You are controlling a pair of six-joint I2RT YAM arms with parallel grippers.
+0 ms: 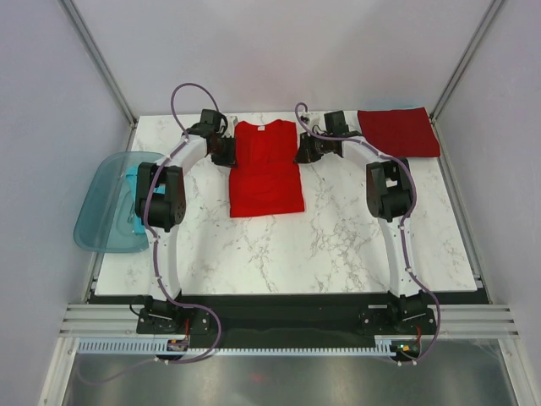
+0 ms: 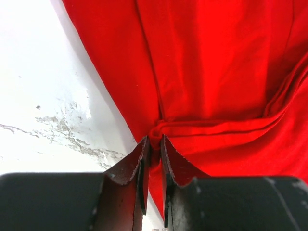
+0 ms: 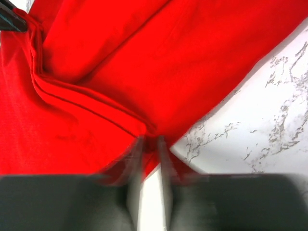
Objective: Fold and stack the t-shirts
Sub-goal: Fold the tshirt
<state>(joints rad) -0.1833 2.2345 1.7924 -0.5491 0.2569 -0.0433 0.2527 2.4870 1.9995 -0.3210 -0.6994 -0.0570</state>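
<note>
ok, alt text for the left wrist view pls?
The left gripper is pinched shut on a bunched fold at the edge of a bright red t-shirt, seen close up from just behind the jaws. The shirt fills the upper right of the frame, and the white marbled table shows on the left.

This looks like a robot lab. Two robot arms, the left arm (image 1: 162, 254) and the right arm (image 1: 396, 254), are bolted to a black plate (image 1: 287, 306) on metal rails (image 1: 287, 326) at the edge of a white marble desk (image 1: 338, 245). Purple cables (image 1: 190, 87) loop off them. Plain white walls (image 1: 279, 51) with metal bars (image 1: 100, 61) box it all in.
</note>
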